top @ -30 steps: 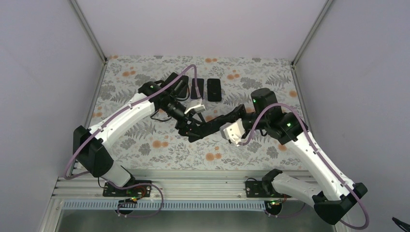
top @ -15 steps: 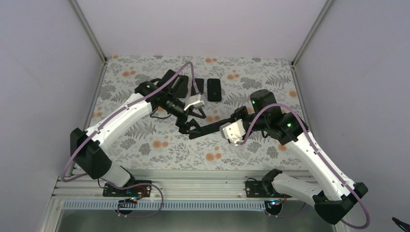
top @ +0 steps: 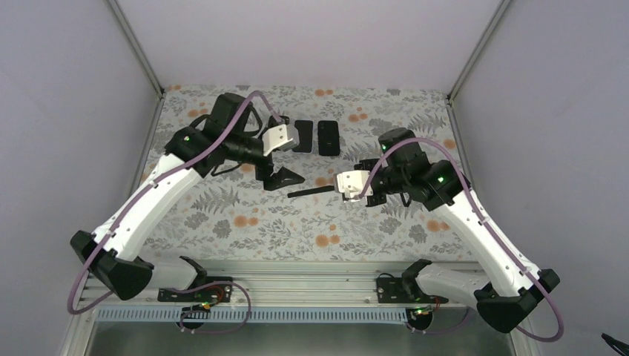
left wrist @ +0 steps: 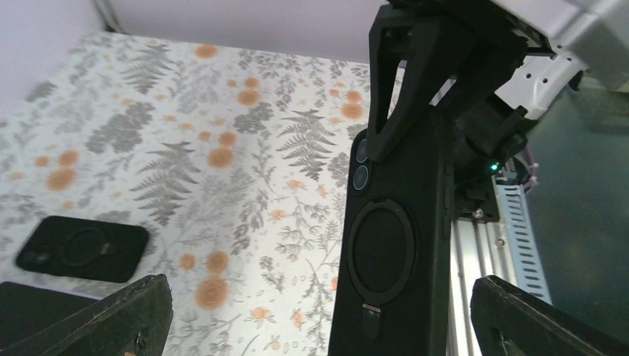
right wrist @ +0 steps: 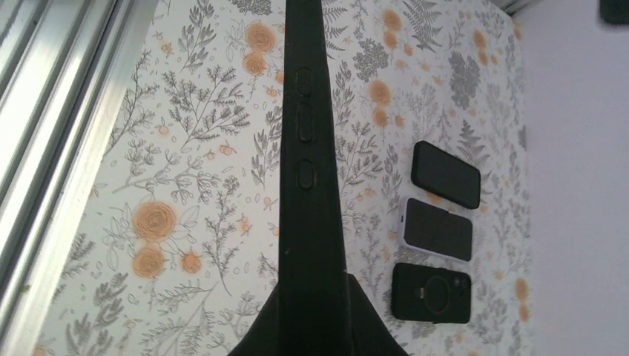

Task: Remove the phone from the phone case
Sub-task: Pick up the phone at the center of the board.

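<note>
A black phone case [top: 310, 193] with the phone in it hangs in the air over the middle of the table, edge-on to the top view. My right gripper [top: 336, 190] is shut on its right end. In the right wrist view the case [right wrist: 308, 148] runs up from my gripper [right wrist: 311, 297], side buttons showing. In the left wrist view the case back [left wrist: 393, 245] shows a ring holder and camera lenses. My left gripper [left wrist: 319, 322] is open wide and empty, a little back from the case; in the top view it [top: 280, 178] is up and left of the case's free end.
Three more dark phones or cases lie in a row at the back of the floral table [top: 245, 222]: one with a ring [right wrist: 431, 293], one with a pale rim [right wrist: 438, 230], one plain [right wrist: 446, 174]. An aluminium rail [top: 297, 285] runs along the near edge.
My left gripper was at the case's left end; it has drawn back up and left, open and clear of it. My right gripper still holds the case.
</note>
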